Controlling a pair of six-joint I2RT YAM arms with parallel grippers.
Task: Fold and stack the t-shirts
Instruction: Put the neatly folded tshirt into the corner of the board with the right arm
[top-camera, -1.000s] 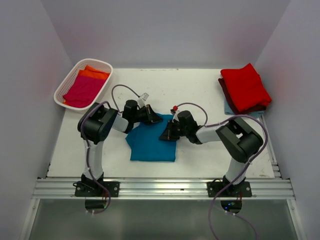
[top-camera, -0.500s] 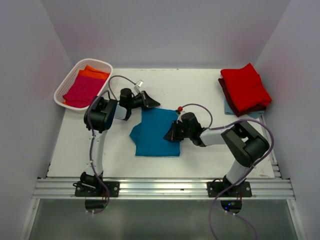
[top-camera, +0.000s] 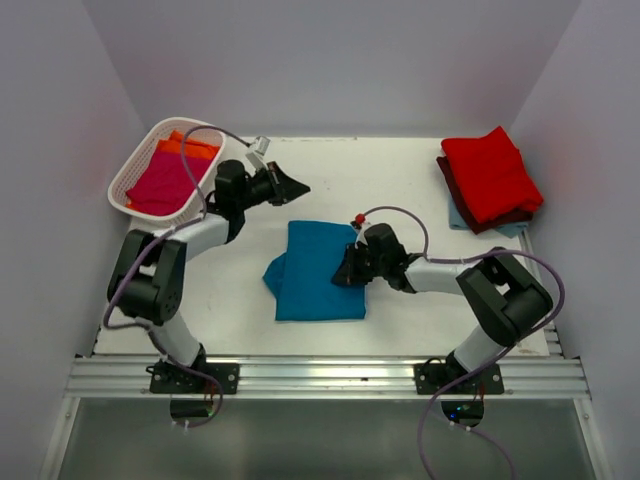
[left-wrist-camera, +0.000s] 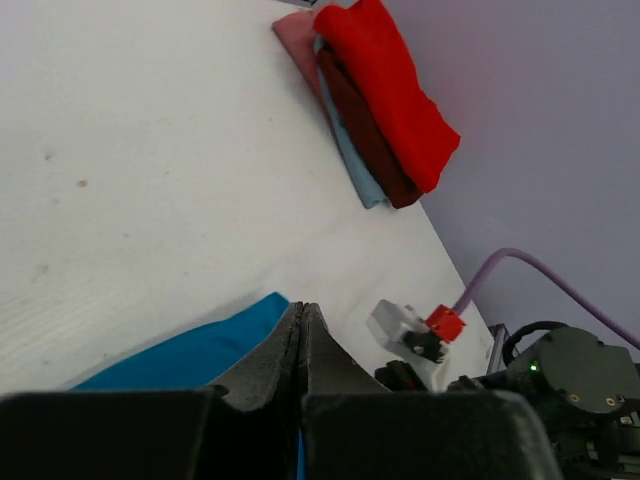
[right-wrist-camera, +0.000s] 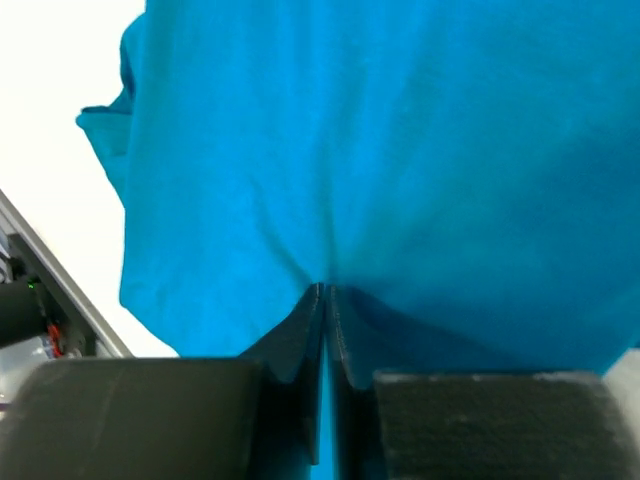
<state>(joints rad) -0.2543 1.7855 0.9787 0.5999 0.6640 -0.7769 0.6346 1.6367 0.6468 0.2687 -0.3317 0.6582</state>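
Since a second ago my left arm has left the far edge of the teal t-shirt (top-camera: 318, 288) and swung up toward the white basket (top-camera: 128, 172). The left gripper (top-camera: 293, 187) now hangs over bare counter (top-camera: 400, 175), jaws pressed together with nothing between them. The shirt itself has shifted slightly rightward. It lies as a near-square folded pad in the middle of the counter, with a loose bit of cloth bunched out at its left side.

The right gripper (top-camera: 345, 272) sits low at the pad's right edge, jaws all but closed. My right wrist view shows creases running into the fingertips, so I read it as pinching the teal cloth.

The red t-shirt (top-camera: 488, 172) tops the stack at the far right corner, well apart from the pad. The magenta t-shirt (top-camera: 160, 185) and orange t-shirt (top-camera: 190, 148) wait in the basket.

My judgement is that the fold is essentially finished, and this shirt now needs carrying across onto the red stack. With only one edge held, the layers could fall open on the lift. That bulge at the left may want tucking first.
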